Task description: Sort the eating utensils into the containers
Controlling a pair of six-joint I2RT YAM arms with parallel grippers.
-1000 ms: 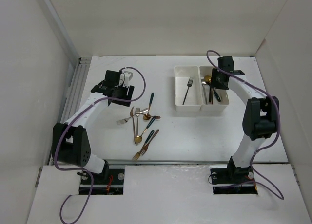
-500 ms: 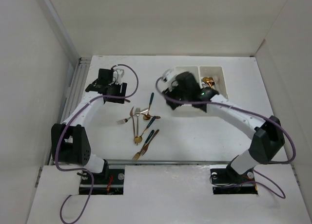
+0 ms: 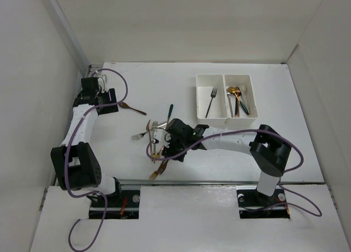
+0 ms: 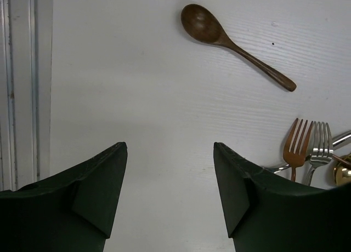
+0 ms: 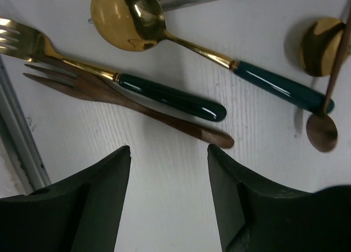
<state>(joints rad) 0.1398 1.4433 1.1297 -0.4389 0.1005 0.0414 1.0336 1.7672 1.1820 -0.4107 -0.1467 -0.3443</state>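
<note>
Left gripper [image 4: 170, 172] is hovering wide open over the white table [image 4: 137, 87], gripping nothing. A dark wooden spoon [image 4: 236, 46] is lying just ahead of it, apart from the pile. Right gripper [image 5: 169, 178] is hanging low over the utensil pile [image 3: 160, 139] mid-table, fingers spread, empty. Under it are lying a gold green-handled spoon [image 5: 219, 57], a gold green-handled fork [image 5: 115, 76] and a wooden fork [image 5: 175, 123], the two forks touching. At far right the left bin [image 3: 211, 120] is holding one dark fork [image 3: 210, 102]. The adjoining right bin [image 3: 254, 98] is holding several utensils [image 3: 237, 96].
</note>
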